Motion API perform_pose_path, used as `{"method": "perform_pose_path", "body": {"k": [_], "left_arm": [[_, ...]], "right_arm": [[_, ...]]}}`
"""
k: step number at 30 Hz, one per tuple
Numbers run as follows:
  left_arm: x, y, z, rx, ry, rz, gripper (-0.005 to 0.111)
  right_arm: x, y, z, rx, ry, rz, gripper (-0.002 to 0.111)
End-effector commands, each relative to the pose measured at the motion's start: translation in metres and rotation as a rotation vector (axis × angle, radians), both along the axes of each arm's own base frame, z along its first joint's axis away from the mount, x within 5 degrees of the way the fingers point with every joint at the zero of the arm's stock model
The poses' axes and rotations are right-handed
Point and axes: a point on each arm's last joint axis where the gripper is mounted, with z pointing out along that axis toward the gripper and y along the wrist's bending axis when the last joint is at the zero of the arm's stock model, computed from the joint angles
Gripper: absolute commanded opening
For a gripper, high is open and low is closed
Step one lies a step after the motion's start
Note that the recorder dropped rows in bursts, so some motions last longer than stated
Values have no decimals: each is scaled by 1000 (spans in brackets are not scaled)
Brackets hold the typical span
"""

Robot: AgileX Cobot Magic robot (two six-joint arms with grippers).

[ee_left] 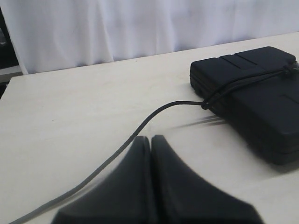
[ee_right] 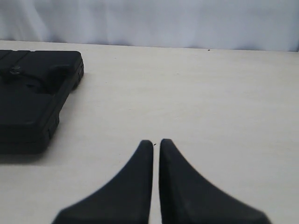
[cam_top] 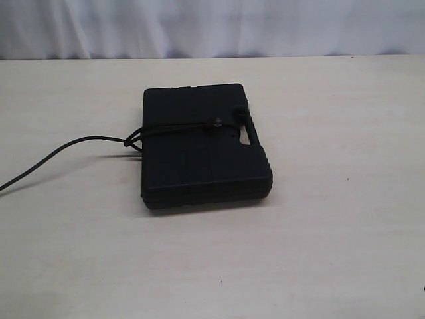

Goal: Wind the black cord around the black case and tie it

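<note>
1. The pale table [cam_top: 319, 252] fills most of the exterior view. Its far edge meets a white curtain [cam_top: 212, 26]. Bare surface spreads wide to the right of the black case [cam_top: 202, 149] and on its near side.
2. The black case lies flat, lid up, near the middle of the table and somewhat toward the far side, well apart from every table edge in view. Its handle cut-out [cam_top: 251, 135] faces right.
3. The black cord [cam_top: 73, 143] crosses the lid from the left edge toward the handle. At the case's left edge its strands gather into a small bunch touching the case wall. From there a single tail curves left and nearer across the table and leaves the exterior view at its left side.
4. The left gripper [ee_left: 151, 140] hangs above bare table, left of the case and nearer, with its fingertips pressed together and nothing between them. The cord's tail lies on the table just beside it.
5. The right gripper [ee_right: 156, 142] hangs over bare table to the right of the case, well apart from it. Its fingertips are together but for a thin slit, and it is empty.
6. A small knot [cam_top: 214, 123] sits on the lid near the handle.
7. Only the exterior view shows the whole case. Only the wrist views show the grippers. The left wrist view alone shows a table corner.
</note>
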Motion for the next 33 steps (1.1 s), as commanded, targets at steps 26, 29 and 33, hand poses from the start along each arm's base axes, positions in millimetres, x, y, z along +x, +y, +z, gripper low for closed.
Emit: {"method": "perform_pose_path", "body": {"k": [26, 29, 33], "left_arm": [[0, 0, 1, -14, -15, 6, 0], [0, 0, 1, -13, -18, 6, 0], [0, 0, 1, -13, -18, 6, 0]], "right_arm": [[0, -4, 2, -129, -16, -15, 4], [0, -4, 2, -129, -16, -15, 4], [0, -4, 2, -129, -16, -15, 4]]}}
